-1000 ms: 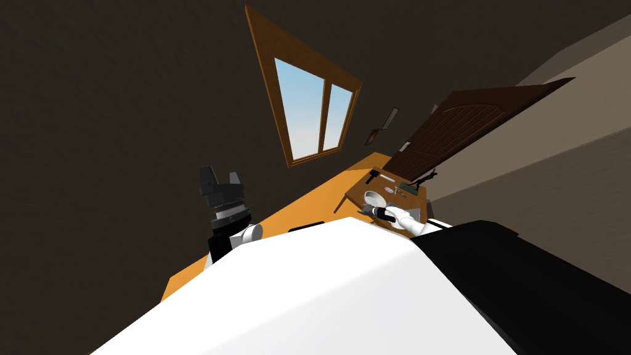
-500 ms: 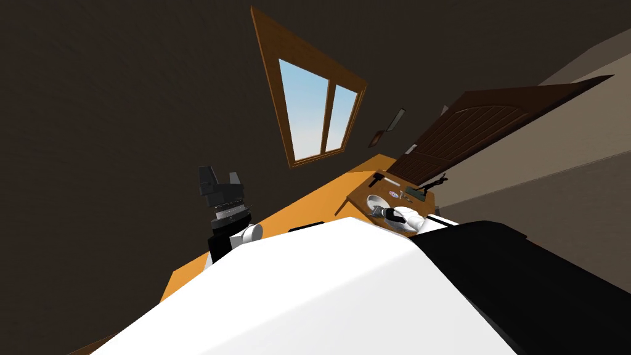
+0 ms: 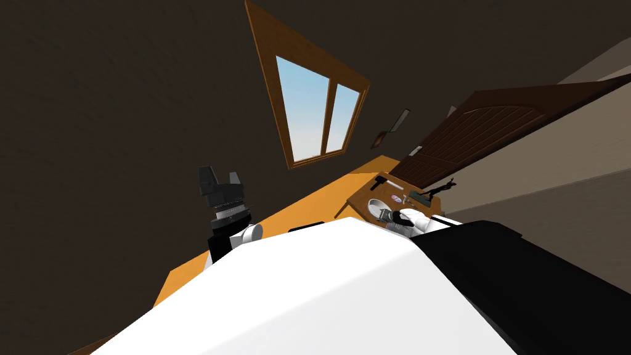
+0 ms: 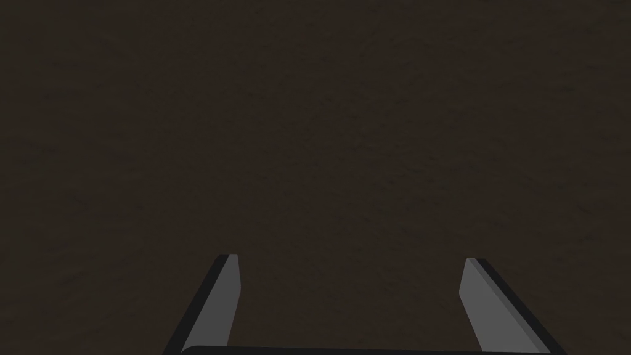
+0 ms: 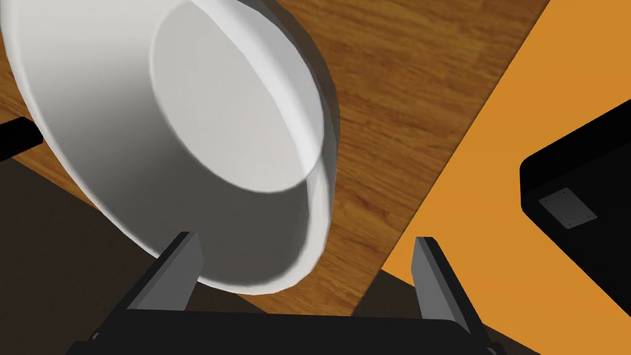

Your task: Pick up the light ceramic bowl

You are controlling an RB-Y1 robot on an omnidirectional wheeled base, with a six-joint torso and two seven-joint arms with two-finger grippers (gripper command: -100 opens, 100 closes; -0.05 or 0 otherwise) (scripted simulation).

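Right gripper (image 5: 306, 240) is advancing over the last second: the bowl's (image 5: 185, 123) near rim is now lying between its wide-open, empty fingers, apparently not yet touching. The bowl is sitting on the worktop (image 5: 394, 92), so a grasp is becoming possible. Left gripper (image 4: 349, 257) is idling open.

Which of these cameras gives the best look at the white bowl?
The right wrist view: the bowl looms large, its rim close to the open right gripper. The head view shows it small on the wooden table. The left wrist view faces elsewhere, past the open left gripper.
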